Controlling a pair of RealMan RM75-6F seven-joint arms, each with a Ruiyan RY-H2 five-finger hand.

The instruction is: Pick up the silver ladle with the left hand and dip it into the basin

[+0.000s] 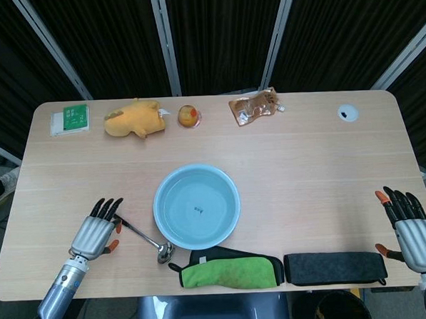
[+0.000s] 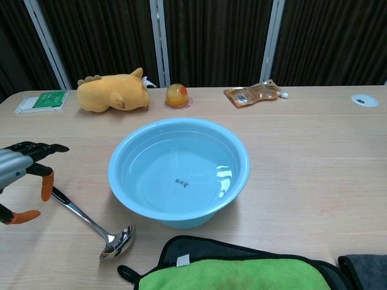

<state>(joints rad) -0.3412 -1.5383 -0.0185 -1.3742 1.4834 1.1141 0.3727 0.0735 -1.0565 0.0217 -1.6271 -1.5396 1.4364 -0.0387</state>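
Note:
The silver ladle (image 1: 146,239) (image 2: 91,223) lies flat on the table, its bowl toward the front edge beside the light blue basin (image 1: 196,206) (image 2: 179,171), which holds water. My left hand (image 1: 97,235) (image 2: 21,174) hovers open over the ladle's black handle end, fingers spread, holding nothing. The handle tip is hidden under the hand in the head view. My right hand (image 1: 412,227) hovers open at the table's right front corner, away from everything.
A green cloth on a black one (image 1: 229,270) and a dark cloth (image 1: 334,266) lie along the front edge. At the back sit a yellow plush toy (image 1: 132,119), an orange ball (image 1: 188,116), a snack packet (image 1: 253,106) and a green-white box (image 1: 70,120).

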